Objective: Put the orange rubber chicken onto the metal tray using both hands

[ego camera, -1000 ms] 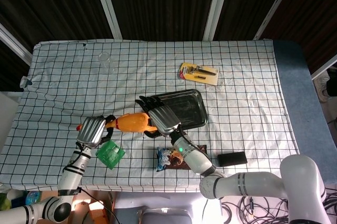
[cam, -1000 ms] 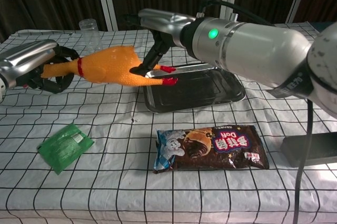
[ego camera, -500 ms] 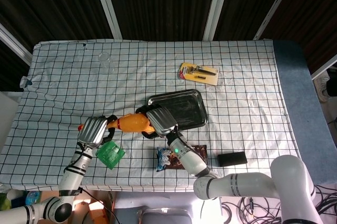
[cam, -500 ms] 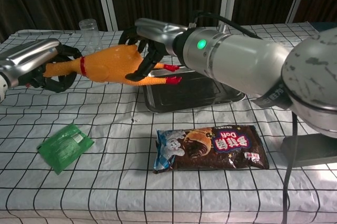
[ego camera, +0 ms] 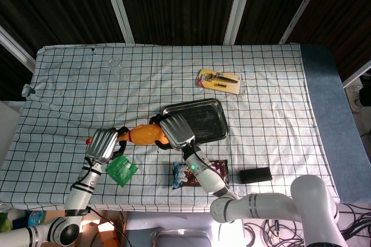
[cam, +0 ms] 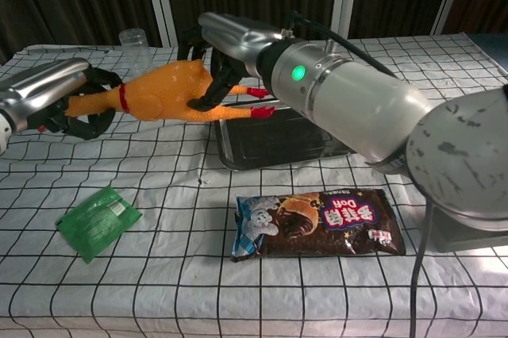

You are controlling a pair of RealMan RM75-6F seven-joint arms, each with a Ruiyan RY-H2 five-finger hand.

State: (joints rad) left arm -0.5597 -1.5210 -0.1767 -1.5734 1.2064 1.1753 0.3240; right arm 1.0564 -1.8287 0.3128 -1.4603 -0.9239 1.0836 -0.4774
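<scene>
The orange rubber chicken [cam: 163,94] [ego camera: 146,134] hangs in the air left of the metal tray [cam: 317,136] [ego camera: 210,120], its red feet over the tray's left rim. My left hand [cam: 55,100] [ego camera: 102,145] grips its head and neck end. My right hand [cam: 218,56] [ego camera: 175,130] wraps its dark fingers over the chicken's rear body from above. The tray lies flat on the checked cloth with nothing in it.
A brown snack bag [cam: 317,223] lies in front of the tray, a green packet [cam: 99,220] to the front left. A clear cup [cam: 135,43] stands at the back left. A yellow tool pack [ego camera: 219,80] lies beyond the tray, a black box [ego camera: 255,174] front right.
My right hand has moved left along the chicken and closed over its rear body. The chicken has stayed at about the same height. My left hand has stayed in place.
</scene>
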